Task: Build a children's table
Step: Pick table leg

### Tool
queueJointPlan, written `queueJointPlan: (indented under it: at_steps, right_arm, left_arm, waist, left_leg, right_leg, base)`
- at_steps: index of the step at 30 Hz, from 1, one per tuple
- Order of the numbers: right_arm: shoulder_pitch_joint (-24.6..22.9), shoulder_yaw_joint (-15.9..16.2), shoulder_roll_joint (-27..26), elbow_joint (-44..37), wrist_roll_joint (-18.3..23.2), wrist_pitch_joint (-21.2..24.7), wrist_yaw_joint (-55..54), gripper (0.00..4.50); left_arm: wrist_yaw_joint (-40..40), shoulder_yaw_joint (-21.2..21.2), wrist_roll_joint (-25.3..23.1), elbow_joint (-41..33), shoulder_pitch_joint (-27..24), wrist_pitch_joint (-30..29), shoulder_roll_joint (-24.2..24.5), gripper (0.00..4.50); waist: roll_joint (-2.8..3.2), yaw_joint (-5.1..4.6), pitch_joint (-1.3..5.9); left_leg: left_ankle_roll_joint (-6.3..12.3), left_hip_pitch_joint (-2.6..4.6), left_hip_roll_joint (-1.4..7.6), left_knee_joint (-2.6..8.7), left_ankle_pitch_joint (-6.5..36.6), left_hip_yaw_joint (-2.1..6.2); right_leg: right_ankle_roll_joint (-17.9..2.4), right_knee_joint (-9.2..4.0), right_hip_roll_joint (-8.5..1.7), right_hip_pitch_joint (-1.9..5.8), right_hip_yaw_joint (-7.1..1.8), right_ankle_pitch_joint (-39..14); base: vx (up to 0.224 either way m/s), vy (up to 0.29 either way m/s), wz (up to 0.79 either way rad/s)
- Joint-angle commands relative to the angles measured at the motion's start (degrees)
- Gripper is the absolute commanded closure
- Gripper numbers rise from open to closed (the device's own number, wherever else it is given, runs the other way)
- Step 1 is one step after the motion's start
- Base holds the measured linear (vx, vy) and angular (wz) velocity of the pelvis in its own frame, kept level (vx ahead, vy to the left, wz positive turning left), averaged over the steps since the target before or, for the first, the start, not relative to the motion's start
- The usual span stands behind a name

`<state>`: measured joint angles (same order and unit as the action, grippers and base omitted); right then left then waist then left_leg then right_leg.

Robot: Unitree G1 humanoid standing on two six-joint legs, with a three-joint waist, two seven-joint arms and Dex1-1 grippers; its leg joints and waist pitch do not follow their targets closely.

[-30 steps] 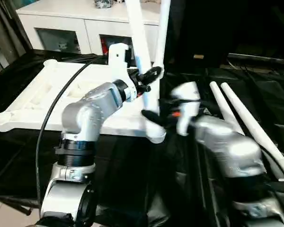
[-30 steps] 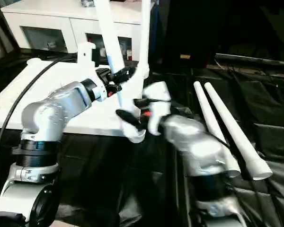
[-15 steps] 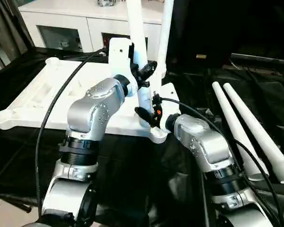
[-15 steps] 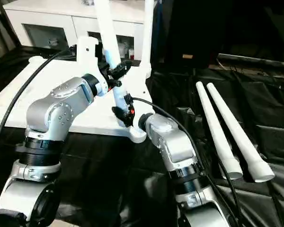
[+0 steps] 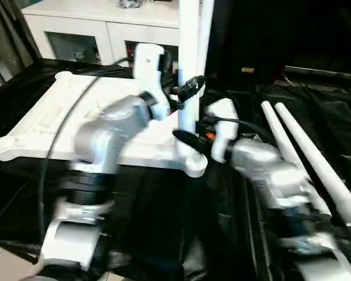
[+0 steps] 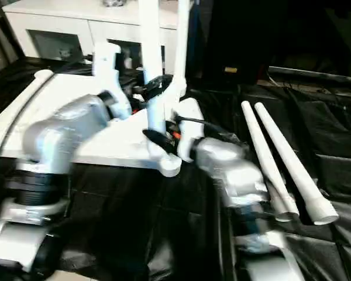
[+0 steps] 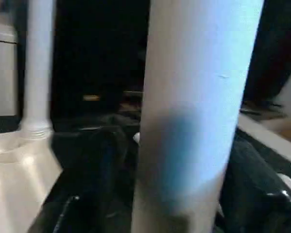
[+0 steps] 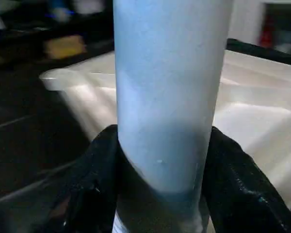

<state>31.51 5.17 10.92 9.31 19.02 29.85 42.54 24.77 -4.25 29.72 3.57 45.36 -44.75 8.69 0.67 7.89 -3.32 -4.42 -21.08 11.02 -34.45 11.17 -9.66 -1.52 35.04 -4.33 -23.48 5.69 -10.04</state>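
The right hand [image 5: 184, 139] clamps both fingers around the base of the upright leg [image 5: 188, 70], just above the tabletop [image 5: 58, 114] corner socket. The left hand [image 5: 187, 89] sits higher on it; its grip cannot be told. The leg looks light, stiff and smooth, so low holds suit it best.

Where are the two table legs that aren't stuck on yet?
The two loose legs lie side by side on the black cloth, on the robot's right, apart from the upturned tabletop.
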Motion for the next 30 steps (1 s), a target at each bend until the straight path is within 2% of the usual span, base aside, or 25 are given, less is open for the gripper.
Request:
queueJointPlan:
  at_steps: [1,3,6,8,10,16,17,18,26,28,30]
  right_arm:
    - [-0.4,-1.1,2.5,-1.9,3.4,-0.4,6.9,2.55]
    - [-0.8,-0.3,4.0,-1.9,3.6,-0.7,9.7,2.55]
    - [-1.6,0.9,6.6,-1.6,4.5,-1.2,15.2,2.55]
    - [-1.4,0.6,7.1,-0.9,5.3,-1.2,16.7,2.55]
    - [-1.4,0.5,7.5,-0.8,5.8,-1.1,17.7,2.55]
    - [-2.0,2.2,8.5,-1.0,5.7,-1.0,20.4,2.55]
    - [-2.0,2.6,8.6,-0.9,5.4,-1.1,21.1,2.56]
    - [-2.0,2.6,8.6,-0.8,5.3,-1.2,21.2,2.56]
    - [-0.9,3.1,8.8,0.5,3.8,-3.5,21.0,2.56]
    - [-0.5,2.5,8.3,0.6,4.3,-2.4,19.8,2.0]
    - [-0.1,1.6,7.8,0.4,5.6,-0.5,19.2,1.8]
  left_arm:
    - [4.3,-2.8,4.9,-1.4,-0.7,-3.3,1.5,1.42]
    - [6.7,-3.4,7.2,-2.1,-0.8,-4.7,2.0,1.38]
    - [11.4,-3.6,11.6,-3.8,-1.4,-7.7,3.4,1.35]
    - [12.3,-4.2,13.8,-4.0,-1.4,-9.3,3.4,1.64]
    - [12.4,-5.4,15.6,-3.4,-1.3,-10.1,3.0,1.71]
    - [12.6,-5.0,16.1,-3.2,-2.1,-10.7,2.8,2.23]
    - [12.7,-4.6,16.2,-3.3,-2.5,-11.0,2.8,2.38]
    - [12.7,-4.4,16.3,-3.4,-2.6,-11.1,2.8,2.45]
    - [11.1,-4.6,16.3,-2.9,-2.4,-10.7,2.3,2.54]
    - [10.6,-4.8,15.3,-2.3,-1.8,-9.6,2.4,2.55]
    - [11.0,-4.4,14.6,-2.2,-1.5,-8.9,3.0,2.55]
  waist:
    - [-0.03,-0.12,4.62]
    - [-0.02,0.07,4.53]
    - [0.04,0.03,4.43]
    - [-0.19,0.05,4.45]
    - [-0.14,0.09,4.42]
    - [-0.28,0.1,4.43]
    - [-0.55,0.07,4.45]
    - [-0.4,0.15,4.48]
    - [-0.42,0.13,4.44]
    - [-0.42,0.15,4.46]
    - [-0.57,0.12,4.47]
  left_leg:
    - [2.73,-0.04,1.63,3.26,3.2,0.51]
    - [2.9,0.09,1.73,3.22,3.9,0.42]
    - [2.73,0.21,1.76,3.25,5.0,0.38]
    - [2.51,0.23,1.75,3.23,5.4,0.35]
    - [2.58,0.19,1.73,3.21,5.0,0.4]
    - [2.83,0.11,1.74,3.21,4.7,0.45]
    - [2.77,0.16,1.78,3.27,4.5,0.44]
    - [2.78,0.1,1.75,3.19,4.1,0.43]
    - [2.81,0.09,1.73,3.19,4.1,0.41]
    - [2.72,0.13,1.73,3.18,4.2,0.41]
    - [2.9,0.07,1.66,3.18,3.8,0.43]
  right_leg:
    - [-10.1,-3.2,-3.94,4.24,-3.15,-4.9]
    - [-11.2,-3.35,-3.96,4.14,-3.14,-6.3]
    - [-11.1,-3.52,-3.89,4.05,-3.11,-8.2]
    - [-11.0,-3.63,-4.01,4.07,-3.11,-9.8]
    - [-10.9,-3.66,-3.94,4.0,-3.08,-10.1]
    - [-9.7,-3.88,-3.89,4.05,-3.02,-11.3]
    - [-9.4,-3.88,-3.89,4.03,-3.02,-11.5]
    - [-9.6,-3.79,-3.92,4.01,-3.07,-11.2]
    - [-9.4,-3.84,-3.88,3.97,-3.01,-11.5]
    - [-9.3,-3.89,-3.9,3.96,-3.02,-11.8]
    - [-8.9,-3.82,-3.82,3.96,-3.01,-11.7]
  base:
    - [0.0,0.0,0.0]
    - [0.0,0.0,0.0]
    - [0.0,0.0,0.0]
    - [0.0,0.0,0.0]
    - [0.0,0.0,0.0]
    - [0.0,0.0,0.0]
    - [0.0,0.0,0.0]
    - [0.0,0.0,0.0]
    - [0.0,0.0,0.0]
    - [0.0,0.0,0.0]
    - [0.0,0.0,0.0]
